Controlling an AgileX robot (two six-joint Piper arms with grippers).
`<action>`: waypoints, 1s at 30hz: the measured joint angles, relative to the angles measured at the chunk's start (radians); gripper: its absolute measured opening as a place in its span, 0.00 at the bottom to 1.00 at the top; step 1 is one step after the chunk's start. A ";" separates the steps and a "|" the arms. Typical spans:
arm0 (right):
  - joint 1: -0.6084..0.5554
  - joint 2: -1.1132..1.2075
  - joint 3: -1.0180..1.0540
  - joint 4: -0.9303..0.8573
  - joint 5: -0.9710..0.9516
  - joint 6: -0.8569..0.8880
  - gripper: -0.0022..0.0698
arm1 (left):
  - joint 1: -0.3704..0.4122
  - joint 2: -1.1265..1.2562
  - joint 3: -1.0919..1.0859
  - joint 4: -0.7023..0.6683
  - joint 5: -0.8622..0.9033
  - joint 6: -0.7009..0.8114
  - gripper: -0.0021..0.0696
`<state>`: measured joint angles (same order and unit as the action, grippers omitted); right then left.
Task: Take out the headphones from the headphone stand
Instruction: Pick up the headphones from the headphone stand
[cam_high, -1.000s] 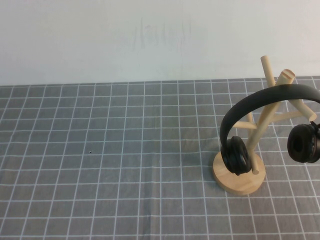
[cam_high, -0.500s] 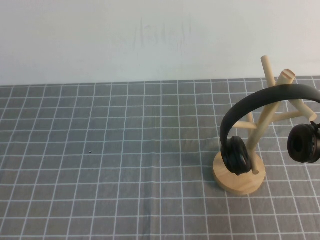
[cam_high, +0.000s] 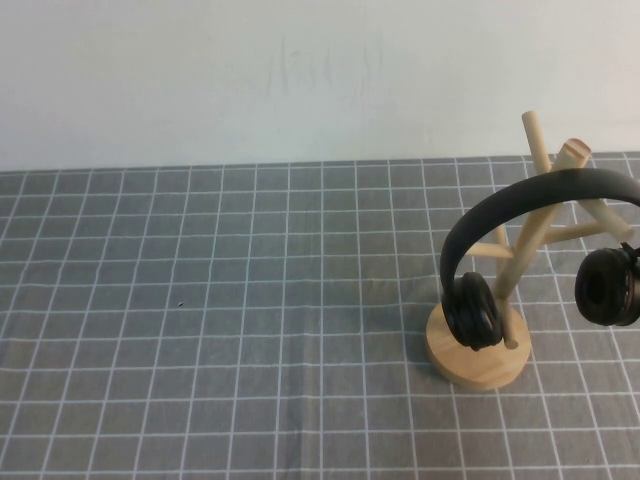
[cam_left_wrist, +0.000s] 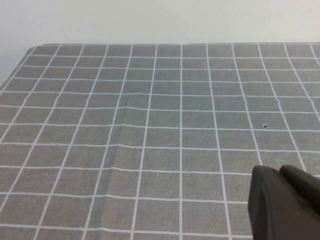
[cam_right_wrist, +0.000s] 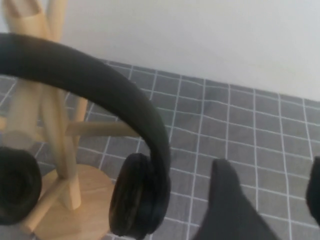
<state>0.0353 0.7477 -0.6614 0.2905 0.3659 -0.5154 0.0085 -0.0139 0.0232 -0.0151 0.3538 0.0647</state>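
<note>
1. On the grey grid-pattern tablecloth (cam_high: 250, 330), the light natural-wood tree-shaped headphone stand (cam_high: 478, 352) carries the black matte over-ear headphones (cam_high: 520, 205); the headband hangs over an upper peg, so removal is not started.
2. Right gripper (cam_right_wrist: 270, 200): out of the high view; its wrist view shows jaws apart, holding nothing. Headphones sit just ahead and off to one side of the jaws, nearest ear cup (cam_right_wrist: 137, 197) close, no contact.
3. Left gripper (cam_left_wrist: 285, 205): over bare cloth, well away from the stand; jaw state can't be told.
4. Remaining, by my read: close in, grasp the headband, lift clear of the peg.
</note>
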 joint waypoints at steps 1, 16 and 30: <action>0.021 0.009 0.000 0.000 0.002 -0.043 0.64 | 0.000 0.000 0.000 0.000 0.000 0.000 0.02; 0.151 0.252 0.018 0.014 -0.272 -0.160 0.61 | 0.000 0.000 0.000 0.000 0.000 0.000 0.02; 0.201 0.317 0.017 0.022 -0.347 -0.164 0.13 | 0.000 0.000 0.000 0.000 0.000 0.000 0.02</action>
<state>0.2363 1.0644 -0.6448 0.3121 0.0186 -0.6796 0.0085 -0.0139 0.0232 -0.0151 0.3538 0.0647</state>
